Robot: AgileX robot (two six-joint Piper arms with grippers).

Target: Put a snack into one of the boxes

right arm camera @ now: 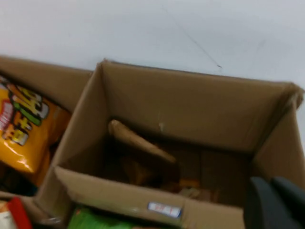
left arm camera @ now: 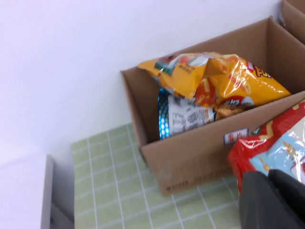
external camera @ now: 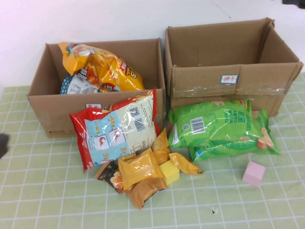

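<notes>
Two cardboard boxes stand at the back. The left box point(external camera: 52, 112) holds an orange chips bag point(external camera: 102, 67) and a blue-silver bag point(external camera: 78, 86); both also show in the left wrist view point(left arm camera: 224, 78). The right box point(external camera: 228, 90) shows small items on its floor in the right wrist view point(right arm camera: 143, 167). Loose snacks lie in front: a red bag point(external camera: 116, 129) leaning on the left box, green bags point(external camera: 214, 126) and small orange packets point(external camera: 140, 167). My left gripper point(left arm camera: 269, 175) is shut and empty at the table's far left point(external camera: 2, 144). My right gripper point(right arm camera: 272, 181) is shut and empty, above the right box.
A yellow block point(external camera: 169, 171) lies among the orange packets. A pink block point(external camera: 254, 173) sits alone at the front right. The table has a green checked cloth point(external camera: 43, 191). A white wall is behind the boxes.
</notes>
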